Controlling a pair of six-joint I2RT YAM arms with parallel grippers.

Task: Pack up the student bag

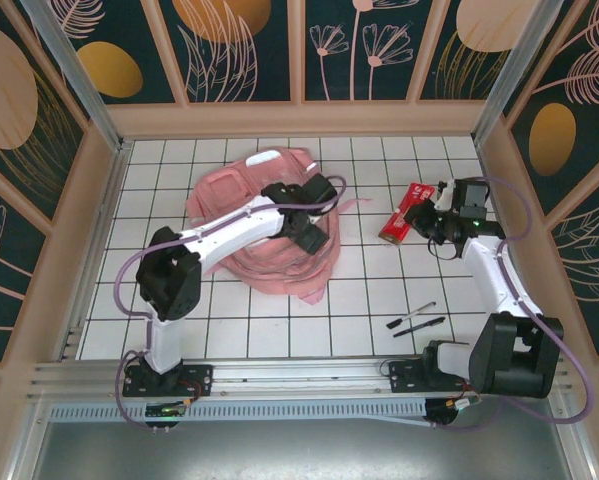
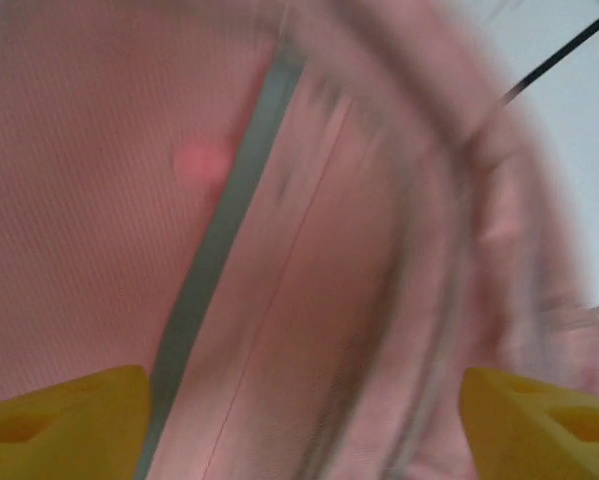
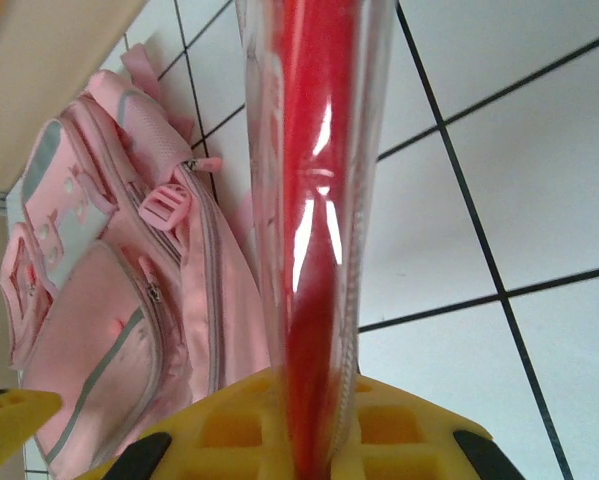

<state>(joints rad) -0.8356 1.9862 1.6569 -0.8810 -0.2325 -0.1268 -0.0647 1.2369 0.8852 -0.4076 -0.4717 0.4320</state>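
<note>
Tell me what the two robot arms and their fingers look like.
The left arm and right arm both have white shells, black joints and black bases, each trailed by a lilac cable. Their fingers are yellow plastic with hollow cells.

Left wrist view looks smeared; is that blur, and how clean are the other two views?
Left wrist: yes, motion blur streaks the large pink fabric backpack beyond the open left tool. Right wrist: mostly sharp, but white glare streaks the glossy clear-wrapped red packet clamped in the right tool. Top external: evenly lit, sharp, soft shadows.
</note>
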